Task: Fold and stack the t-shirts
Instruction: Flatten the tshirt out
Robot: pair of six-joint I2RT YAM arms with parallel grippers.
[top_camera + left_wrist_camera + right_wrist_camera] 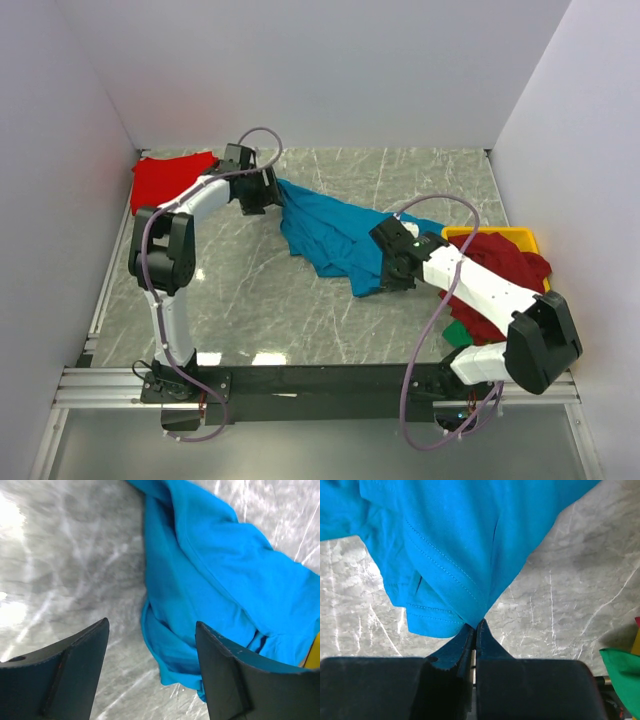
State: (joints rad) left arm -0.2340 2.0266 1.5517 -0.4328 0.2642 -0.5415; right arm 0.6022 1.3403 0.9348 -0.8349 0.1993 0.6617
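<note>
Arms (480, 285) low at teal t-shirt (325, 235)

Four t-shirts (330, 235), one yellow tray (512, 233), two arms (205, 196).

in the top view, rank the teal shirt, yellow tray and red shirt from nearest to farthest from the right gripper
1. teal shirt, in the middle: its corner is pinched in the shut right gripper.
2. yellow tray, at the right edge, a little to the gripper's right.
3. red shirt, in the far-left corner, clearly farthest.
</note>
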